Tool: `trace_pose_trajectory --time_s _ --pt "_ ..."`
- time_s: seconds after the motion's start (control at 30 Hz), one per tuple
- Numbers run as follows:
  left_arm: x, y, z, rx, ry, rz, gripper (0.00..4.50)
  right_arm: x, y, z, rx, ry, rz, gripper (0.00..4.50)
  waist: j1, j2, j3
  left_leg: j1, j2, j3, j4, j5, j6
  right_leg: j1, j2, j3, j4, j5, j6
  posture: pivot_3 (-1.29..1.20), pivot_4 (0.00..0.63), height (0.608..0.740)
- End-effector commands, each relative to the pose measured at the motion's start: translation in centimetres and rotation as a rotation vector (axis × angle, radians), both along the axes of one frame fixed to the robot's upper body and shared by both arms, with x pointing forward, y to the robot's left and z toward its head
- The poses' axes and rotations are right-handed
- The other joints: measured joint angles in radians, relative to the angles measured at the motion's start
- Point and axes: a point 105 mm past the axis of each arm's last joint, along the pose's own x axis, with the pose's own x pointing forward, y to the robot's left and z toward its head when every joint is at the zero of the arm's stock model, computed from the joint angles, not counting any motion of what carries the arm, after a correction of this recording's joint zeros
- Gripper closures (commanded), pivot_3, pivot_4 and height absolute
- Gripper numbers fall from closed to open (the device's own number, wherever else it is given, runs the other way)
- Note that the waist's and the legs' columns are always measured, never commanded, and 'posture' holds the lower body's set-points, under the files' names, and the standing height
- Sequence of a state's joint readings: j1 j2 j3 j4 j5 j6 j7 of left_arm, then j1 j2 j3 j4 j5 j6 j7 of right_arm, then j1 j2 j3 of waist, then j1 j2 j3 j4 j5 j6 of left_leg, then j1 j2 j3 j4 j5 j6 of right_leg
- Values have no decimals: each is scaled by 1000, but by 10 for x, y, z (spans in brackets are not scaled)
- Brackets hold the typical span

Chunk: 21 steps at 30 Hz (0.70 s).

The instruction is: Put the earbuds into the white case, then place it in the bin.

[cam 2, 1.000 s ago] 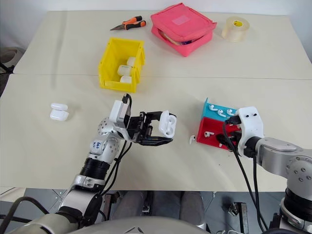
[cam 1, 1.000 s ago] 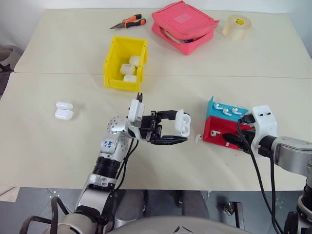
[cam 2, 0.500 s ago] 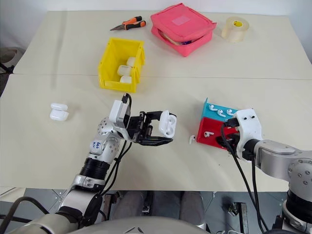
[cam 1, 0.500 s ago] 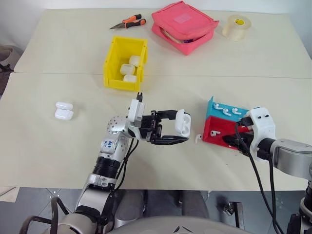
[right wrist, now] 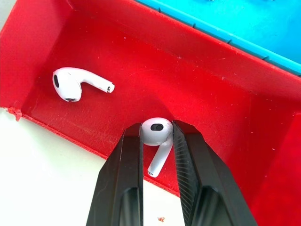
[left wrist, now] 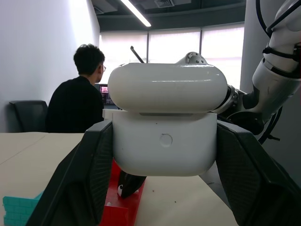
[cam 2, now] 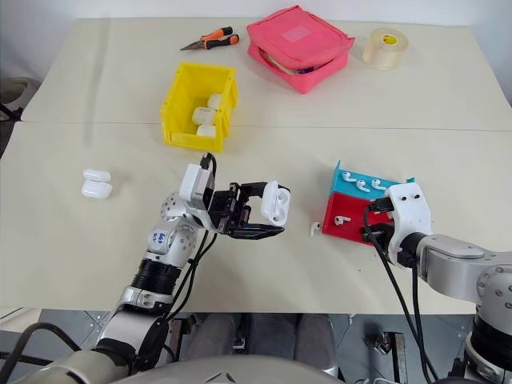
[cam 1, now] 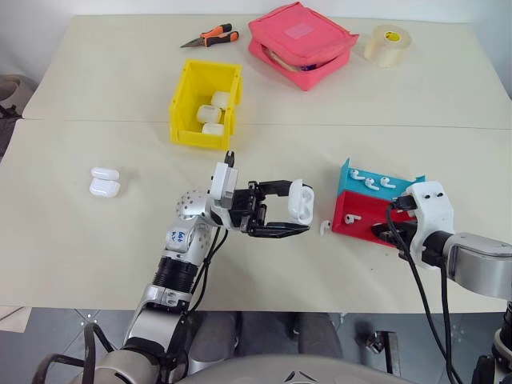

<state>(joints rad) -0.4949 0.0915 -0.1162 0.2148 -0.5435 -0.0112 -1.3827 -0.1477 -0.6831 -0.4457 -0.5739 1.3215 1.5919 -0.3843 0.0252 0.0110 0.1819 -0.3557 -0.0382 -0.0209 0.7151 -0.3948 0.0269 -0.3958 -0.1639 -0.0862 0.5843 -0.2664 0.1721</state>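
My left gripper (cam 1: 294,210) is shut on the white case (cam 1: 300,201), holding it above the table's middle; in the left wrist view the case (left wrist: 164,122) sits between both black fingers with its lid on top. Over the red half of the tray (cam 1: 349,224), my right gripper (right wrist: 157,137) is shut on one earbud (right wrist: 156,133), stem hanging down. Another earbud (right wrist: 71,84) lies on the red floor, one earbud (cam 1: 325,227) rests on the table beside the tray, and several lie in the teal half (cam 1: 370,181). The yellow bin (cam 1: 200,138) stands farther back, with white cases (cam 1: 210,114) inside.
One more white case lies open at the left of the table. At the far edge are orange-handled pliers (cam 1: 212,36), a pink zip pouch (cam 1: 302,42) and a tape roll (cam 1: 389,43). A seated person (left wrist: 75,101) shows in the left wrist view.
The right gripper's fingers have closed in the red tray, and its wrist has shifted slightly. The left arm and the case have not moved.
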Motion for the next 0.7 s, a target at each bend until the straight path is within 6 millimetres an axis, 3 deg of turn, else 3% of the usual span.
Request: trace_pose_trajectory --time_s 0.03,0.2,0.33,0.5,0.63,0.7 --pt "-1 0 8 -22 -28 -13 1694 -5 5 -11 21 58 28 3978 0 0 0 0 0 0 0 0 0 0 0 0 0 0 0 0 150 740" --pt "-4 2 7 -13 -29 -36 1694 -3 27 15 15 -50 229 3978 -1 0 0 0 0 0 0 0 0 0 1 0 0 0 0 0 150 740" --pt "-8 4 7 1 -27 -82 1694 1 24 34 -6 -204 316 3978 4 2 1 -1 -1 1 0 0 1 -1 1 0 -1 0 0 0 150 740" --pt "-8 10 11 26 24 -127 1694 6 22 66 28 -544 470 3978 1 2 2 -1 -1 4 0 -1 2 0 1 0 -2 0 1 0 150 740" --pt "-5 13 13 50 34 -131 1694 -5 36 92 209 -800 598 3978 0 1 2 0 0 4 0 -1 1 1 1 -1 -2 1 1 0 150 740" --pt "-3 15 15 51 40 -126 1694 -8 43 94 263 -822 636 3978 0 2 2 0 0 3 0 -1 1 1 1 0 -1 1 1 0 150 740"
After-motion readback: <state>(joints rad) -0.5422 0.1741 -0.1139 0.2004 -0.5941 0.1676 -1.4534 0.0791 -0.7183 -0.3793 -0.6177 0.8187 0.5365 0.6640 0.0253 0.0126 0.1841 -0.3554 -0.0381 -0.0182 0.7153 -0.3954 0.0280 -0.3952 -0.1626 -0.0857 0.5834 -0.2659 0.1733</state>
